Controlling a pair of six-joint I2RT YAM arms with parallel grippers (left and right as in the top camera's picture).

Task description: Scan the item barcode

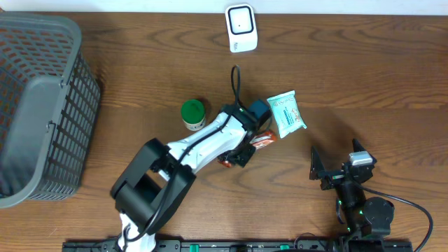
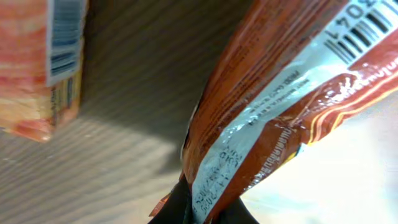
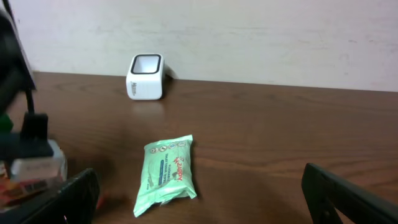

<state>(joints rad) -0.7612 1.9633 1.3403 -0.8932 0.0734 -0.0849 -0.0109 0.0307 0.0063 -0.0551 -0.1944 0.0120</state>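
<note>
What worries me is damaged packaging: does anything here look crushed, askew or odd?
Only the packet: the left gripper pinches it at one end, and it is bunched and creased there. Its barcode, further up, looks flat. Nothing is spilled or torn that I can see.

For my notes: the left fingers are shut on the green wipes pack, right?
No. The left fingers are shut on the orange packet, not the green wipes pack, which lies loose nearby; the left wrist view shows it.
</note>
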